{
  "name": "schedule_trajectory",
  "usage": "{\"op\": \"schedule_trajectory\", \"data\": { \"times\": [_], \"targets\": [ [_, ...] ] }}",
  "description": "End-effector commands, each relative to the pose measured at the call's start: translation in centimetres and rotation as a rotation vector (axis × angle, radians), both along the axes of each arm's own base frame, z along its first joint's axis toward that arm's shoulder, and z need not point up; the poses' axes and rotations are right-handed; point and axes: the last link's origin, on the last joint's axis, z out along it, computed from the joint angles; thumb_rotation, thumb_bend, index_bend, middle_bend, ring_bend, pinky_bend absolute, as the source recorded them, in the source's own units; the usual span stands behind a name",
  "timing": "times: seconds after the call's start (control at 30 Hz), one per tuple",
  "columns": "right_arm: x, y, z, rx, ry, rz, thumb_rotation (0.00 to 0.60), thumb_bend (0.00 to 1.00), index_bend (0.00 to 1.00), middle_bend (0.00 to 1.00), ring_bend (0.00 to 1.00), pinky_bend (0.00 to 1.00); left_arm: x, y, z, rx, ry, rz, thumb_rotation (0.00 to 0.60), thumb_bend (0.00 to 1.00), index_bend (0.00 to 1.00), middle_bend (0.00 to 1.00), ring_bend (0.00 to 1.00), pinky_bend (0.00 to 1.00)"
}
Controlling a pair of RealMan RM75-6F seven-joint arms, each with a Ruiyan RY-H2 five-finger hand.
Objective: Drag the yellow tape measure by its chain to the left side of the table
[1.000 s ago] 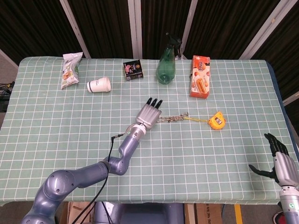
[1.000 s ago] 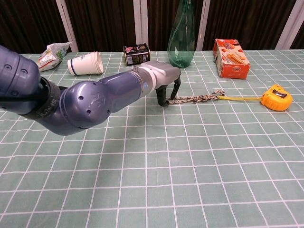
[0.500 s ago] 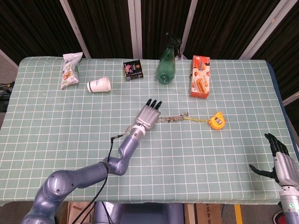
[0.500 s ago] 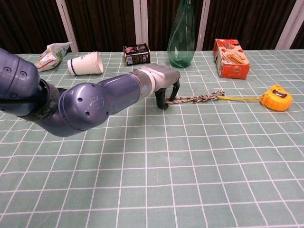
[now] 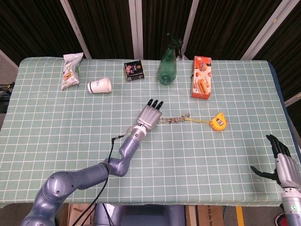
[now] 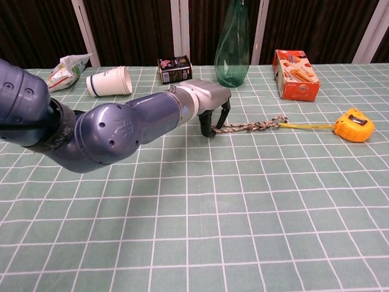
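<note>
The yellow tape measure (image 5: pixel 218 122) (image 6: pixel 354 125) lies right of the table's middle, a short length of yellow tape pulled out toward its metal chain (image 5: pixel 174 119) (image 6: pixel 252 126). The chain runs left to my left hand (image 5: pixel 150 115) (image 6: pixel 206 100). That hand hovers palm down over the chain's left end, its dark fingers (image 6: pixel 226 111) bent to the cloth. The chain end lies in the gap between thumb and fingers, and no grip shows. My right hand (image 5: pixel 282 162) hangs off the table's near right corner with fingers apart, holding nothing.
Along the far edge stand a snack bag (image 5: pixel 71 70), a paper cup on its side (image 5: pixel 99 85), a small dark carton (image 5: pixel 133 70), a green spray bottle (image 5: pixel 166 68) and an orange box (image 5: pixel 201 76). The green checked cloth (image 5: pixel 56 122) covers the whole table.
</note>
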Motion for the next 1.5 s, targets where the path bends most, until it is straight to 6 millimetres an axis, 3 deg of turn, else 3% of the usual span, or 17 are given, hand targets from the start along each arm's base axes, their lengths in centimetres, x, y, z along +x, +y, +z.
{"op": "schedule_trajectory", "data": {
  "times": [0.03, 0.7, 1.2, 1.5],
  "targets": [
    [0.0, 0.0, 0.0, -0.001, 0.000, 0.000, 0.600, 0.18, 0.00, 0.00, 0.00, 0.00, 0.1, 0.0, -0.1, -0.001, 0.001, 0.000, 0.600, 0.47, 0.51, 0.00, 0.00, 0.00],
    [-0.1, 0.0, 0.2, -0.010, -0.008, -0.008, 0.600, 0.18, 0.00, 0.00, 0.00, 0.00, 0.2, -0.1, -0.4, -0.005, 0.009, -0.001, 0.600, 0.49, 0.53, 0.00, 0.00, 0.00],
    [-0.1, 0.0, 0.3, -0.009, -0.008, -0.009, 0.600, 0.18, 0.00, 0.00, 0.00, 0.00, -0.1, -0.1, -0.4, -0.003, 0.004, 0.004, 0.600, 0.56, 0.56, 0.00, 0.00, 0.00],
    [-0.1, 0.1, 0.3, -0.010, -0.006, -0.010, 0.600, 0.18, 0.00, 0.00, 0.00, 0.00, 0.1, -0.3, 1.0, 0.017, -0.046, -0.022, 0.600, 0.56, 0.56, 0.00, 0.00, 0.00]
  ]
}}
